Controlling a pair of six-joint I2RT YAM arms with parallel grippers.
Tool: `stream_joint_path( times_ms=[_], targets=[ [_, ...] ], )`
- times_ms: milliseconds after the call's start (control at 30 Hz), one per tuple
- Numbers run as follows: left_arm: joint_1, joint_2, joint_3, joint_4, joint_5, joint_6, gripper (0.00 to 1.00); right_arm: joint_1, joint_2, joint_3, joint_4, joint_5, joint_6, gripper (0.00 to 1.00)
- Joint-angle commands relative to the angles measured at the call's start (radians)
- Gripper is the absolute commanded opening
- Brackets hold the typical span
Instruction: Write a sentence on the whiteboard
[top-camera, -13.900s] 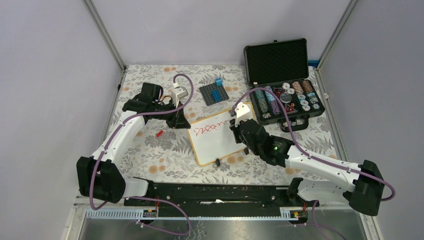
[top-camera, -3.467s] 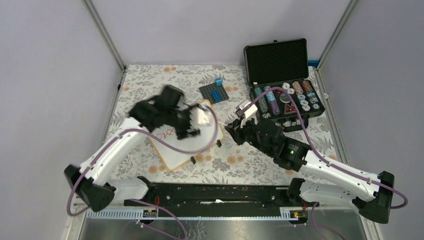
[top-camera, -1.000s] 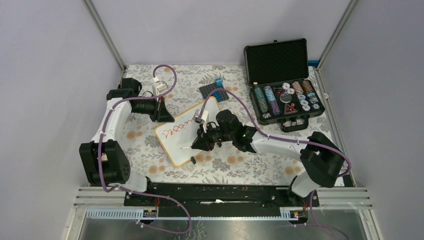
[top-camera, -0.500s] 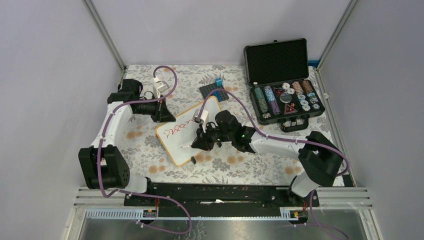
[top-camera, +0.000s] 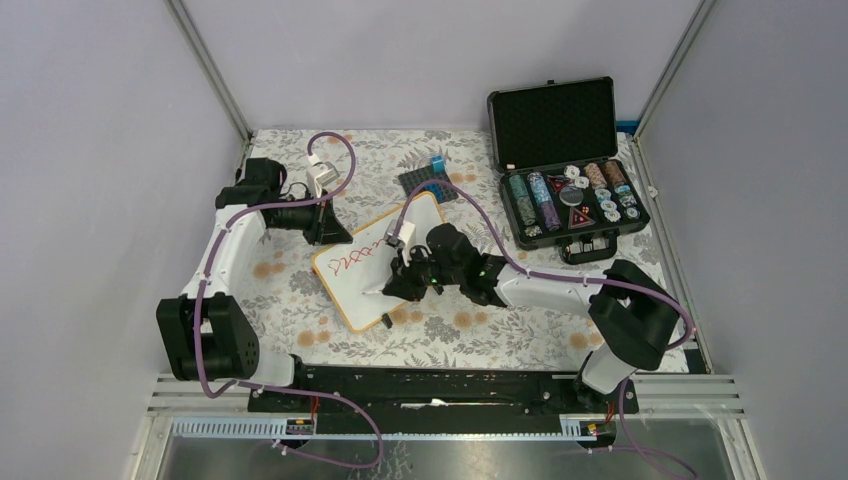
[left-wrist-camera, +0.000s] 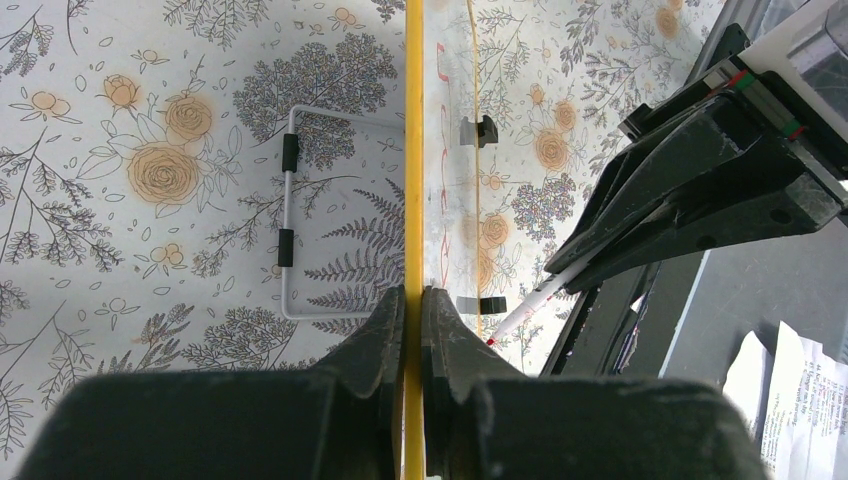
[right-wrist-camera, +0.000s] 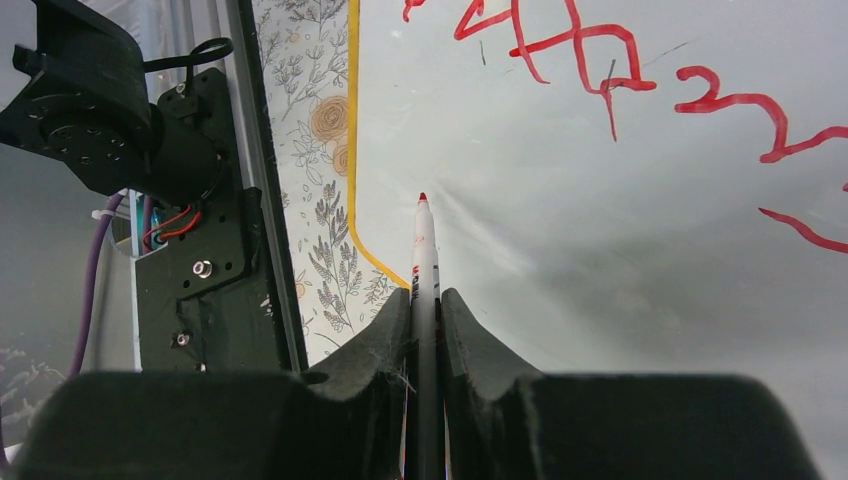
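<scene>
The whiteboard (top-camera: 385, 290) lies slanted on the floral table, wood frame and two black clip feet showing. One line of red scribbled handwriting (top-camera: 358, 257) runs along its upper left; it shows large in the right wrist view (right-wrist-camera: 580, 60). No second line is visible. My left gripper (top-camera: 333, 233) is shut on the board's upper left frame edge (left-wrist-camera: 413, 150). My right gripper (top-camera: 395, 283) is shut on a white red-tipped marker (right-wrist-camera: 424, 250), its tip (right-wrist-camera: 422, 198) at or just above the blank board surface below the writing. The marker also shows in the left wrist view (left-wrist-camera: 530, 305).
An open black case (top-camera: 565, 160) with poker chips stands at the back right. A dark grey baseplate (top-camera: 425, 185) with blue bricks lies behind the board. A wire stand (left-wrist-camera: 290, 215) lies on the table left of the board's edge.
Since 3.5 s ago my left arm has moved to the board's upper left edge and my right arm has come over the board. In the last second the board and marker shifted only slightly.
</scene>
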Motion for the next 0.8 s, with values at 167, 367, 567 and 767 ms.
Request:
stream_joint_path(
  times_ms=[167, 367, 567, 767],
  targets=[
    [-0.013, -0.020, -0.013, 0.026, 0.001, 0.023, 0.00, 0.015, 0.021, 0.065, 0.017, 0.049, -0.017, 0.00],
    [-0.015, -0.022, -0.016, 0.026, 0.002, 0.024, 0.00, 0.019, 0.038, 0.096, -0.004, 0.070, -0.020, 0.00],
    [-0.014, -0.024, -0.017, 0.026, 0.002, 0.024, 0.00, 0.038, 0.067, 0.134, -0.024, 0.076, -0.030, 0.00],
    [-0.014, -0.031, -0.020, 0.027, -0.002, 0.024, 0.00, 0.054, 0.087, 0.150, -0.046, 0.084, -0.045, 0.00]
  ],
)
